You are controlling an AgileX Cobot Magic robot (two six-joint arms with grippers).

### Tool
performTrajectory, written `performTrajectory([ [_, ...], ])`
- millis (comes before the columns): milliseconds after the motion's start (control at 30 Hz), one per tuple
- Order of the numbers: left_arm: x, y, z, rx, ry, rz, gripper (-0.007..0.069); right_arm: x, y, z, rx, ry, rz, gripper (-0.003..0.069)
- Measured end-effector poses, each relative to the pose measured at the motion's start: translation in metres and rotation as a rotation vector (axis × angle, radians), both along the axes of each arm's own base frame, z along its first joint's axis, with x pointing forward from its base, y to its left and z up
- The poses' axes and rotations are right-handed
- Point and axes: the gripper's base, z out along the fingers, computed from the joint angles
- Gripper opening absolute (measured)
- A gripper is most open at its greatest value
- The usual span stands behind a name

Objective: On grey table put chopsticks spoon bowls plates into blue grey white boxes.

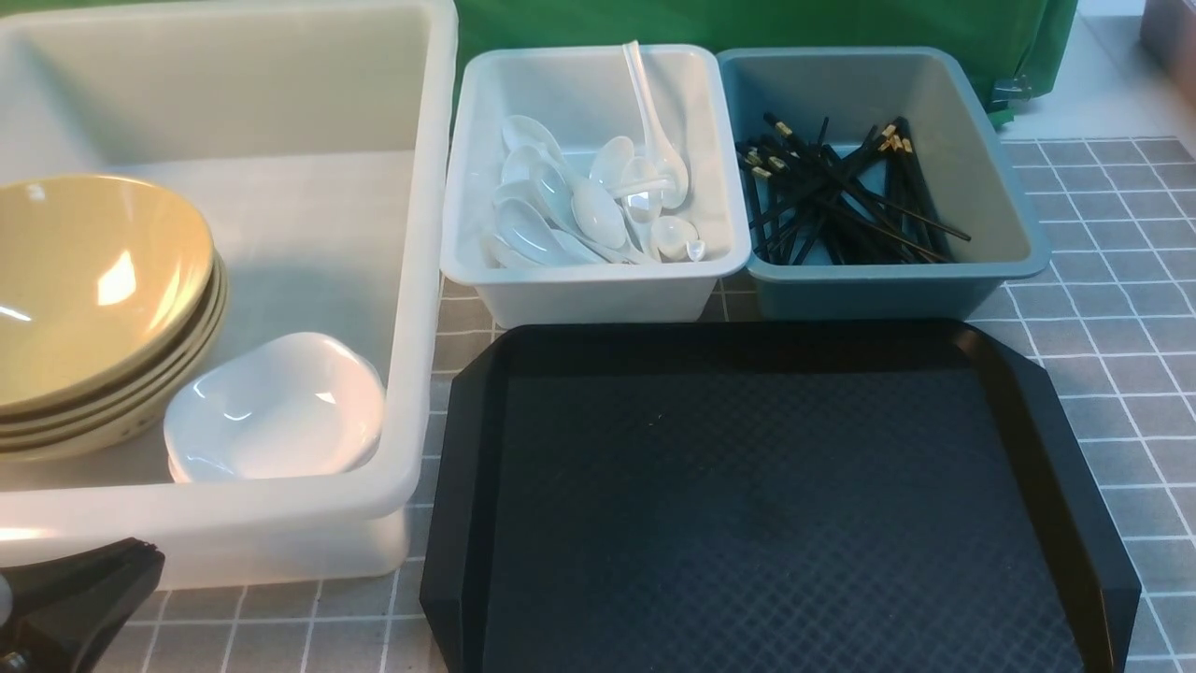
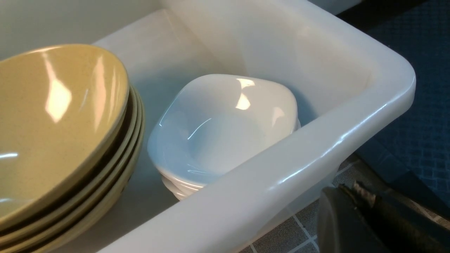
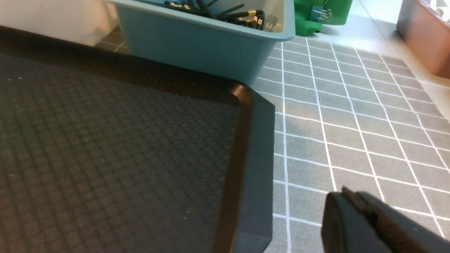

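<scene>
"Where are the plates?"
"Stacked inside the large white tub, at ten o'clock from the black tray. Left gripper and right gripper: both clenched, empty."
"Best next step?"
"Sorting looks finished; keep both arms clear of the rims."

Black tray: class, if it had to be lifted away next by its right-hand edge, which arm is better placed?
Probably the right. Its shut gripper appears beside the right edge of the tray, while the left gripper is over by the big white tub.
</scene>
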Motion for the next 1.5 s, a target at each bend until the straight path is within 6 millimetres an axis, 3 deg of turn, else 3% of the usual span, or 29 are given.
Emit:
performTrajectory([
  [500, -0.008, 0.005, -0.001, -0.031, -0.062, 0.018, -0.0011, 0.000, 0.000, 0.000, 0.000, 0.000, 0.000, 0.0043],
  [667, -0.030, 0.026, -0.001, -0.059, -0.231, 0.227, -0.0011, 0.000, 0.000, 0.000, -0.001, 0.000, -0.003, 0.0050],
  [867, -0.026, 0.025, -0.021, -0.130, -0.233, 0.354, -0.0011, 0.000, 0.000, 0.000, -0.002, 0.001, -0.003, 0.0058],
  [900, -0.023, 0.022, -0.038, -0.170, -0.177, 0.368, -0.0011, 0.000, 0.000, 0.000, -0.002, 0.001, -0.003, 0.0059],
  [1067, -0.016, 0.018, -0.077, -0.224, -0.093, 0.365, -0.0011, 0.000, 0.000, 0.000, -0.003, 0.002, -0.003, 0.0062],
  [1500, -0.012, 0.015, -0.078, -0.219, -0.169, 0.307, -0.0011, 0.000, 0.000, 0.000, -0.003, 0.003, -0.003, 0.0078],
])
